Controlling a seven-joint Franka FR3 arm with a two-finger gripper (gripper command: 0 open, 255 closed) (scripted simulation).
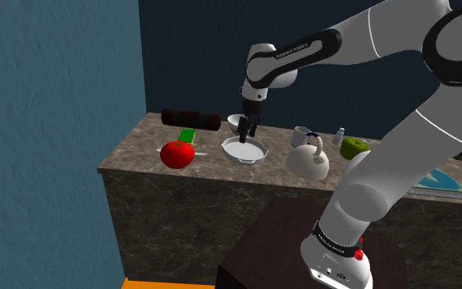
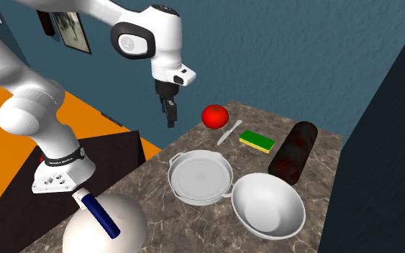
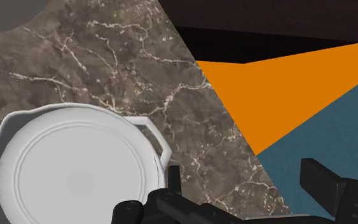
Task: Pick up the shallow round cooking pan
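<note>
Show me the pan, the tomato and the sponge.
pan (image 2: 199,177), second exterior view, middle of its flat base.
tomato (image 2: 215,116), second exterior view, red skin at centre.
sponge (image 2: 257,141), second exterior view, green top face.

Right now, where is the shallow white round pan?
The shallow white pan sits on the brown marbled counter, left of the white bowl in the second exterior view.

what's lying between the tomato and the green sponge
A slim white utensil, apparently a knife, lies on the counter between the red tomato and the green sponge; the second exterior view shows it plainly.
</note>
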